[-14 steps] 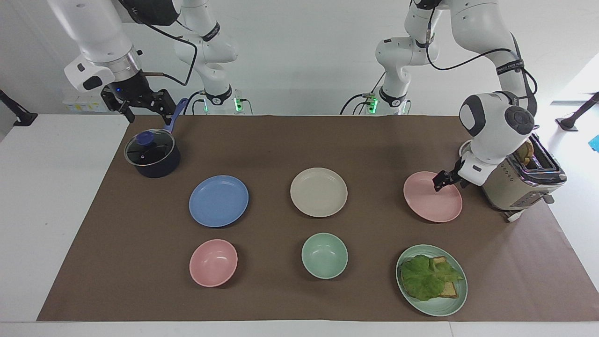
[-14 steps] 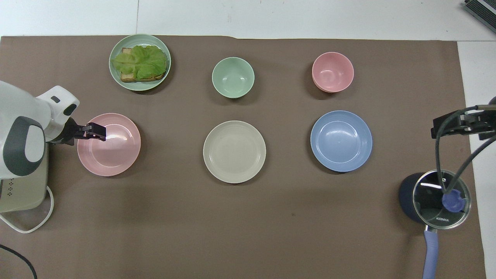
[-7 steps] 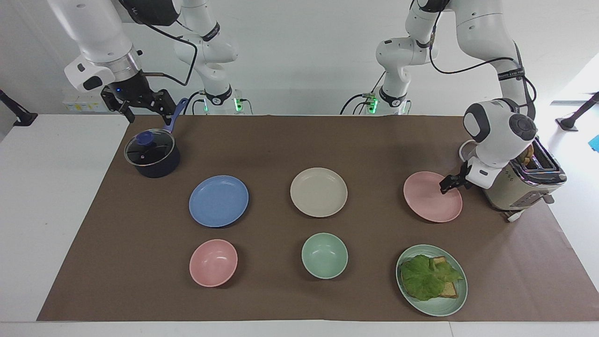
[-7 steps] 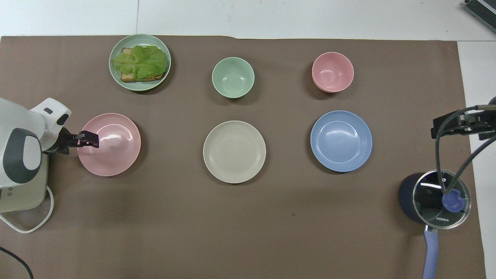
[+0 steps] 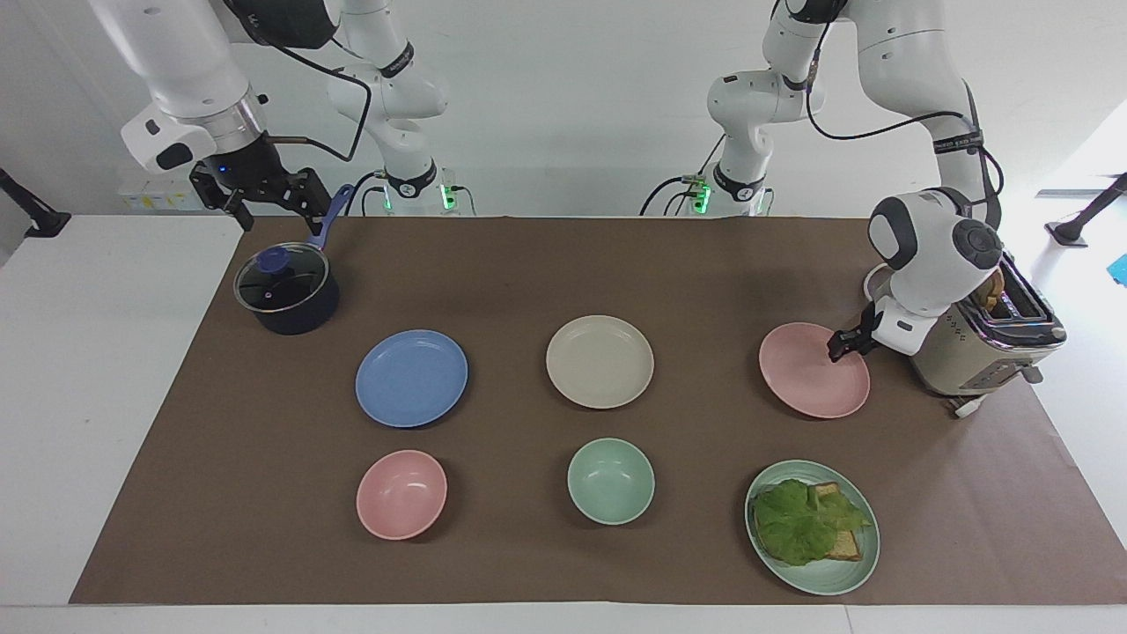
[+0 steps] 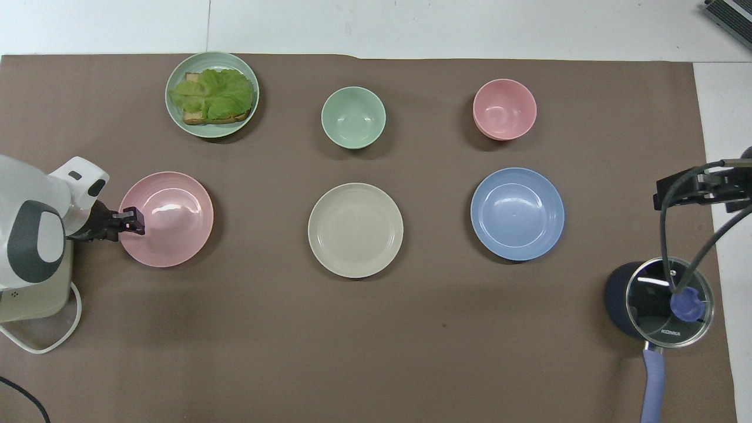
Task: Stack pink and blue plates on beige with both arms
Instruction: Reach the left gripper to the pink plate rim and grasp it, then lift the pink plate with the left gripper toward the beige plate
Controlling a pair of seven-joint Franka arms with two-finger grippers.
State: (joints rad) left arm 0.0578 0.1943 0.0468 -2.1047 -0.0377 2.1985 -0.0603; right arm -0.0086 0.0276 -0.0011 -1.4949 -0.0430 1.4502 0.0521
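Three plates lie in a row across the brown mat. The pink plate (image 5: 810,374) (image 6: 173,226) is toward the left arm's end, the beige plate (image 5: 600,362) (image 6: 355,230) is in the middle, and the blue plate (image 5: 411,379) (image 6: 517,214) is toward the right arm's end. My left gripper (image 5: 838,345) (image 6: 134,218) is low at the pink plate's rim, on the side next to the toaster. The plate lies flat on the mat. My right gripper (image 5: 277,220) (image 6: 693,191) hangs open past the pot, on the side away from its handle, and holds nothing.
A cream toaster (image 5: 977,352) stands right beside the left wrist. A dark lidded pot (image 5: 286,295) sits nearer the robots than the right gripper. Farther from the robots are a pink bowl (image 5: 401,494), a green bowl (image 5: 611,482) and a green plate with lettuce and bread (image 5: 812,527).
My left gripper has moved a little along the pink plate's rim beside the toaster and dropped lower. The right arm has not moved.
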